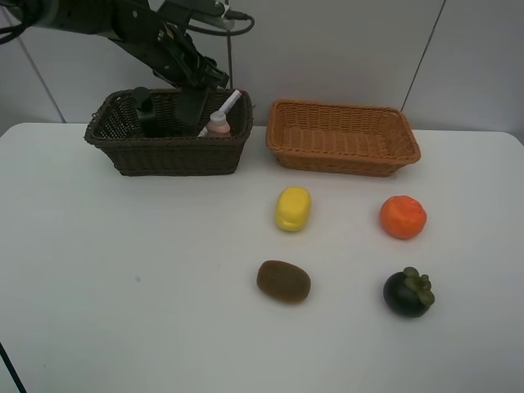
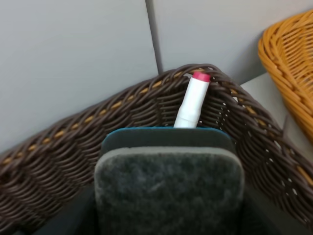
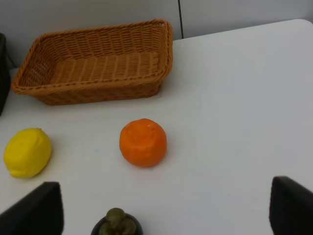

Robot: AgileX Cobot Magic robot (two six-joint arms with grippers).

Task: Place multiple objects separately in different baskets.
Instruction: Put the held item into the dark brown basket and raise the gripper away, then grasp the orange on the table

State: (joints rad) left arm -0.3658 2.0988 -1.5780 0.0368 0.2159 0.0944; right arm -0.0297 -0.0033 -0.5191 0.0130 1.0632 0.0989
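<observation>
My left gripper (image 1: 194,98) reaches down into the dark brown basket (image 1: 164,155). The dark eraser block (image 2: 168,191) stands upright between its fingers; I cannot tell whether they still press on it. In that basket the white-pink marker (image 1: 228,105) leans on the far corner (image 2: 193,100), beside the pink bottle (image 1: 219,124) and the dark green pump bottle (image 1: 146,110). The light orange-tan basket (image 1: 344,155) holds nothing. Lemon (image 1: 293,208), orange (image 1: 403,217), kiwi (image 1: 283,281) and mangosteen (image 1: 408,293) lie on the table. My right gripper (image 3: 162,208) is open above the mangosteen (image 3: 117,223), near the orange (image 3: 143,142).
The white table (image 1: 123,286) ends at a grey wall behind both baskets. The two baskets stand side by side at the back with a narrow gap between them. The right arm does not show in the exterior high view.
</observation>
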